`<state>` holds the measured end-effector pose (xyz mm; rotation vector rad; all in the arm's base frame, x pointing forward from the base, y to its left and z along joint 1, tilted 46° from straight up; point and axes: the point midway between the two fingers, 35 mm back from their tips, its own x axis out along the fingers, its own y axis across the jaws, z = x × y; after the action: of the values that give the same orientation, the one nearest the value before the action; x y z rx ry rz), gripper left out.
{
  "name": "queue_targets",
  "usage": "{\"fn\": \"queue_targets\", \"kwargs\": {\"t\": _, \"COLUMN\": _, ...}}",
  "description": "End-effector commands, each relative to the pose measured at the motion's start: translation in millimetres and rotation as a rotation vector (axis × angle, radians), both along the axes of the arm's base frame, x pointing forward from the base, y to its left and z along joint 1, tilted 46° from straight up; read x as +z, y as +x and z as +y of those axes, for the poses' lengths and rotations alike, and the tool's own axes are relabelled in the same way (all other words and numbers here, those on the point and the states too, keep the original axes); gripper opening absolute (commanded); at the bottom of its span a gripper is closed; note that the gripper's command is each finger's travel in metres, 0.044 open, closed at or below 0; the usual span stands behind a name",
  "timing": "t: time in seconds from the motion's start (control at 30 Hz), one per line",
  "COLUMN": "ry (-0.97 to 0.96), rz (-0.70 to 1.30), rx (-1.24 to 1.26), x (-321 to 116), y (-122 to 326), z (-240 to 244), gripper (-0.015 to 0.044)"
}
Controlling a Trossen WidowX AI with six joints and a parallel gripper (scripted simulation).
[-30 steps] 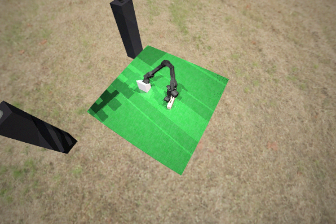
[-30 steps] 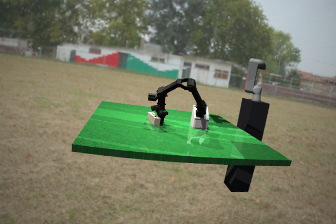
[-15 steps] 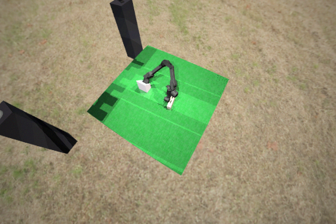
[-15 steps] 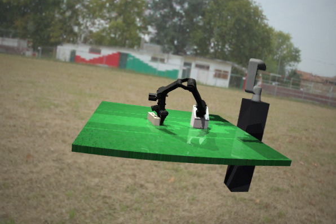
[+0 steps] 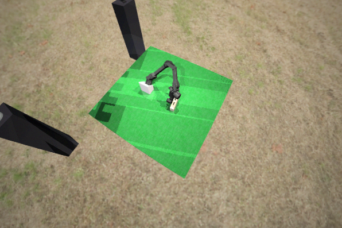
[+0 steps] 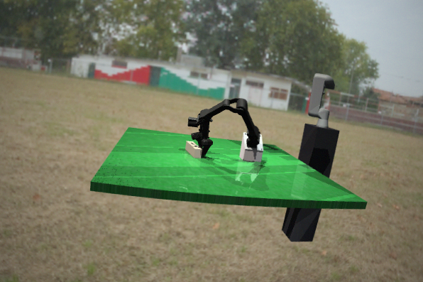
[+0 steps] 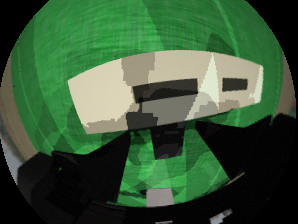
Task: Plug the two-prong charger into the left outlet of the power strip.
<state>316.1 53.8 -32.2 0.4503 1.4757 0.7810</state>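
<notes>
The beige power strip [image 5: 173, 105] [image 6: 193, 149] [image 7: 100, 95] lies on the green table [image 5: 160, 137] [image 6: 160, 173]. In the wrist view it runs across the middle, with a dark empty outlet slot [image 7: 235, 84] near its right end. The grey charger [image 7: 170, 107] sits against the strip's face left of that slot. Its prongs are hidden. My gripper [image 5: 172, 99] [image 6: 204, 148] [image 7: 164, 129] hangs right over the strip. Its fingers are open wide on either side of the charger and do not touch it.
The arm's white base box [image 5: 146, 87] [image 6: 251, 150] stands on the table behind the strip. A black camera pillar [image 5: 129, 28] [image 6: 317, 152] stands at the table's edge. Another black pillar [image 5: 37, 135] lies off to the left.
</notes>
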Motion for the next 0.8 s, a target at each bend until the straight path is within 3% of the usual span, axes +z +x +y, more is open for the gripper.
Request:
{"fn": "queue_targets", "kwargs": {"t": 0.0, "ry": 0.006, "rz": -0.004, "rx": 0.002, "x": -0.2, "y": -1.8, "z": 0.6, "gripper": 0.0440}}
{"fn": "queue_targets", "kwargs": {"t": 0.77, "ry": 0.008, "rz": -0.013, "rx": 0.002, "x": -2.4, "y": -15.1, "z": -2.2, "gripper": 0.0440}}
